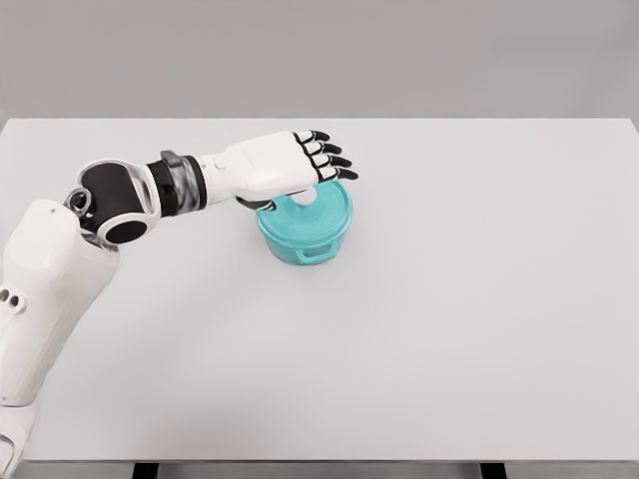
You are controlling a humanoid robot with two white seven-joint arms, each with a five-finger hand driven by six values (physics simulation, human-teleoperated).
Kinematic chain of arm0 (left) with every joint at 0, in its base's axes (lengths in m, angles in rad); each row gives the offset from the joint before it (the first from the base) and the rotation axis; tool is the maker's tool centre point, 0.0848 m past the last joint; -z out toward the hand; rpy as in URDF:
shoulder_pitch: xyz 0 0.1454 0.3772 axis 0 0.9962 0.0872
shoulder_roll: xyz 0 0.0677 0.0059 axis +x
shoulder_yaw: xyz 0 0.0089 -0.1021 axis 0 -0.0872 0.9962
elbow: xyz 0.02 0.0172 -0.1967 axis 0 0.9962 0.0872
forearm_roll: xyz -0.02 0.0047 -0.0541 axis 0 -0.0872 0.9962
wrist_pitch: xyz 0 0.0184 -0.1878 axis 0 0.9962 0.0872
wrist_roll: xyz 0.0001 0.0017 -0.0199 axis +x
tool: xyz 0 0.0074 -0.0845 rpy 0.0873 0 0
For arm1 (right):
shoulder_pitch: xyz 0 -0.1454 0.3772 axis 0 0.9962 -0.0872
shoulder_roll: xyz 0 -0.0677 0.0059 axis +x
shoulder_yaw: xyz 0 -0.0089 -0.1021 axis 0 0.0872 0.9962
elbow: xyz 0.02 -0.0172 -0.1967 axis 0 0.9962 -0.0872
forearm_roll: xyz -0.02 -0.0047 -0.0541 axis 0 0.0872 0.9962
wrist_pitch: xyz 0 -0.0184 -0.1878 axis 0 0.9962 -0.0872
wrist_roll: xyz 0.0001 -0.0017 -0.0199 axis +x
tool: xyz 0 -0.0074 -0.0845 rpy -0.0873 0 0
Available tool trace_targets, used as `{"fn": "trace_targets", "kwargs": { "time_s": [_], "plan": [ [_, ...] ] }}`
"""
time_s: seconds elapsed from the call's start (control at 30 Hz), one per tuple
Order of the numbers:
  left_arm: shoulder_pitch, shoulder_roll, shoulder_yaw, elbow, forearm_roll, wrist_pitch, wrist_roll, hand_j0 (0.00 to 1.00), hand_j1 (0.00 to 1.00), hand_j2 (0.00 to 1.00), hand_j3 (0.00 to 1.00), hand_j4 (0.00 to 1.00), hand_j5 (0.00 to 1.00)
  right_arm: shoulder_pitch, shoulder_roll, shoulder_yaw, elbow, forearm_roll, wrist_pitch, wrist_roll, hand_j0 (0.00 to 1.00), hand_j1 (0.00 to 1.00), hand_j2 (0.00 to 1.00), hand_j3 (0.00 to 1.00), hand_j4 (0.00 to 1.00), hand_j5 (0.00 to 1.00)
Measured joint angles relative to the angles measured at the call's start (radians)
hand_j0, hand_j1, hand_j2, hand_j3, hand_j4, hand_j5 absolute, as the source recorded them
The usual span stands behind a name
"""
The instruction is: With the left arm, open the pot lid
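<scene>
- The teal pot (306, 228) sits upright on the white table (449, 329), a little left of centre and nearer the far edge than the near one.
- Bare tabletop surrounds the pot on every side, widest to the right and toward the near edge.
- The lid (318, 205) lies flat on the pot; its white knob (304, 197) points straight up; one side handle (315, 254) faces the near edge.
- The left hand (285, 165) hovers over the lid's far-left part, fingers (329, 160) extended rightward and slightly spread, grasping nothing visible; whether the palm touches the knob cannot be told.

White arm (60, 269), black-tipped fingers (324, 150)
</scene>
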Motion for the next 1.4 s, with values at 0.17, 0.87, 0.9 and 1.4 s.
{"fn": "trace_targets", "kwargs": {
  "time_s": [0.17, 0.87, 0.9, 1.4],
  "plan": [
    [0.000, -0.006, 0.000, 0.003, -0.013, 0.000, 0.000, 1.00, 1.00, 1.00, 1.00, 1.00, 1.00, 0.000, 0.000, 0.000, 0.000, 0.000, 0.000, 0.000, 1.00, 1.00, 1.00, 1.00, 1.00, 1.00],
    [-0.002, -0.010, 0.000, 0.026, -0.021, 0.000, 0.000, 0.92, 0.92, 0.92, 0.92, 0.92, 0.92, 0.000, 0.000, 0.000, 0.000, 0.000, 0.000, 0.000, 1.00, 1.00, 1.00, 1.00, 1.00, 1.00],
    [-0.002, -0.010, 0.000, 0.026, -0.020, 0.000, 0.000, 0.92, 0.92, 0.92, 0.92, 0.92, 0.92, 0.000, 0.000, 0.000, 0.000, 0.000, 0.000, 0.000, 1.00, 1.00, 1.00, 1.00, 1.00, 1.00],
    [0.002, -0.019, -0.001, 0.027, -0.017, 0.000, 0.000, 0.85, 0.85, 0.85, 0.85, 0.85, 0.85, 0.000, 0.000, 0.000, 0.000, 0.000, 0.000, 0.000, 1.00, 1.00, 1.00, 1.00, 1.00, 1.00]
  ]
}}
